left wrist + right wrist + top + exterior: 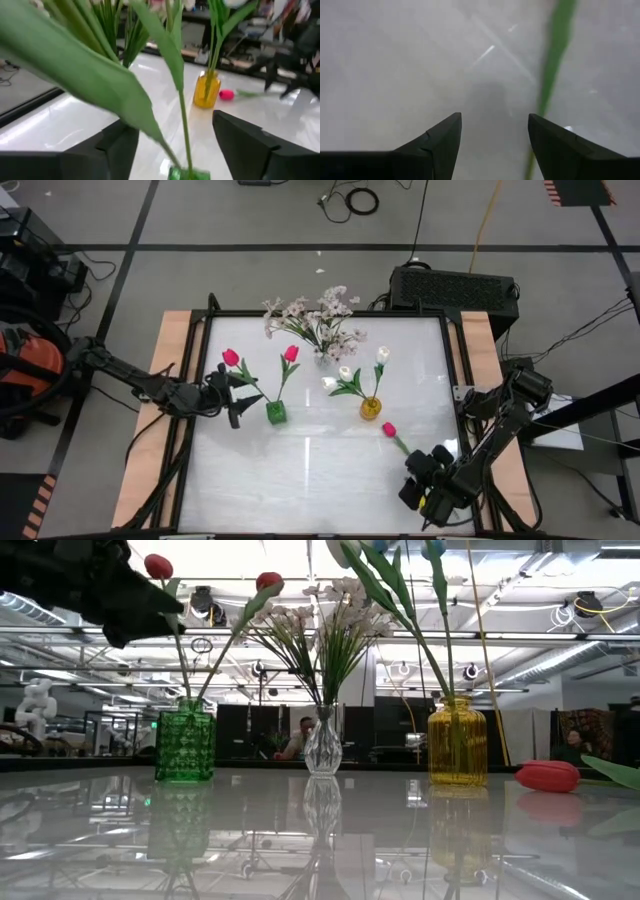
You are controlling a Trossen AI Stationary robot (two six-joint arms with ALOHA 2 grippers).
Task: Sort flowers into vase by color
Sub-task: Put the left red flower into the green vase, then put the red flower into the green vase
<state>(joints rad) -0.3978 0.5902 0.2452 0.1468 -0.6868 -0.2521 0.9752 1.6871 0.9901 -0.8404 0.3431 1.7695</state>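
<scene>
Flowers: your left gripper point(232, 395) sits w/ fingers spread beside green vase point(275, 412); right gripper point(425, 480), fingers spread, near loose pink tulip point(389, 429) on tabletop point(300, 470).

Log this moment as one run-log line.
left gripper: open beside green vase | green vase: two pink tulips | yellow vase: white tulips | loose pink tulip: on table | right gripper: open by its stem
</scene>
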